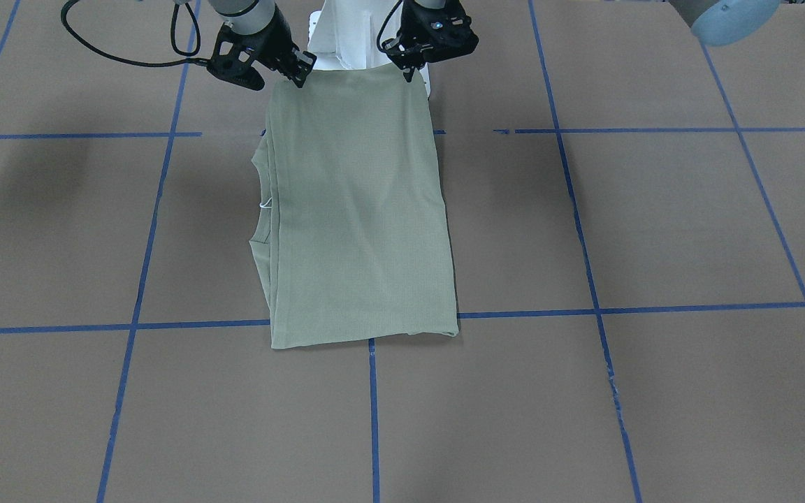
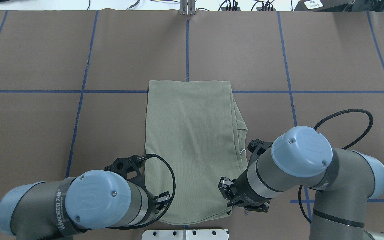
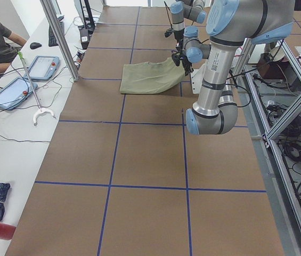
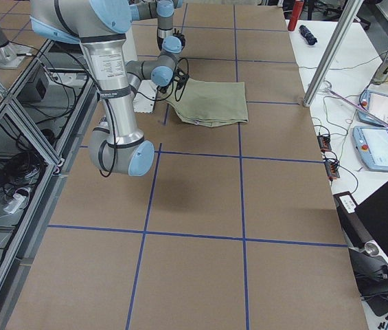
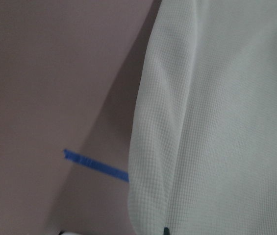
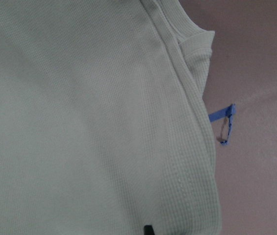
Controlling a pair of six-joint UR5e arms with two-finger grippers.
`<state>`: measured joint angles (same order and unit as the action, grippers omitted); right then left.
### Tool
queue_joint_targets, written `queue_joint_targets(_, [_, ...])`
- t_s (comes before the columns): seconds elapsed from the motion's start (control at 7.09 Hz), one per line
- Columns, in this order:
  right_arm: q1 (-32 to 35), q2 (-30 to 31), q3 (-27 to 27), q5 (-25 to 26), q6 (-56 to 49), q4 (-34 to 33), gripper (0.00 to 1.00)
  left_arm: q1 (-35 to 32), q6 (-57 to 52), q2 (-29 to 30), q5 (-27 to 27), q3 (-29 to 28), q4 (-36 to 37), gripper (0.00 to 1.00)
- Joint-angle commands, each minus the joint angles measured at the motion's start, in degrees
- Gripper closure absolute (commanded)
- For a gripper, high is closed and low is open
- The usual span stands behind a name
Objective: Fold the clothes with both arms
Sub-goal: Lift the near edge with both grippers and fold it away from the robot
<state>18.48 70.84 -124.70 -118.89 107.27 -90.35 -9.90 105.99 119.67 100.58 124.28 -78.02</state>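
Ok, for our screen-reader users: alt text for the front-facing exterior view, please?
A folded sage-green shirt lies on a brown table gridded with blue tape; the right gripper and left gripper each pinch a corner of its edge nearest the robot.

Both arms are drawn in close, wrists low and grippers spread apart.
The left grey-and-silver jointed arm with light-blue joint caps [image 2: 95,203] and the matching right arm [image 2: 298,160] are each bent sharply at the elbow, forearms angled inward toward one another. The left black pronged gripper [image 1: 409,70] and the right black pronged gripper [image 1: 301,75] point downward, well apart, each at one near corner of the pale sage-green knit shirt [image 1: 360,209]. Their jaws seem pinched on its edge, though the fingertips show small in these views.
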Motion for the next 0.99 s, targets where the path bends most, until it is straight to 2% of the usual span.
queue_joint_targets(0.0, [-0.5, -1.0, -0.2, 0.3, 2.2, -1.1, 1.00, 0.1, -2.9, 0.6, 0.2, 1.1, 1.8, 1.00])
queue_joint_targets(0.28, [2.2, -2.4, 0.8, 9.2, 1.8, -0.6, 1.00, -4.2, -6.0, 1.4, -0.1, 0.7, 1.1, 1.00])
queue_joint_targets(0.56, [6.5, -6.7, 5.2, 11.0, 1.7, -0.4, 1.00, -10.8, -9.0, 2.1, 0.1, -4.5, -3.1, 1.00])
queue_joint_targets(0.85, [9.9, -10.5, 11.7, 13.2, 0.7, 0.8, 1.00, -14.4, -11.2, 2.4, 0.1, -10.1, -7.4, 1.00])
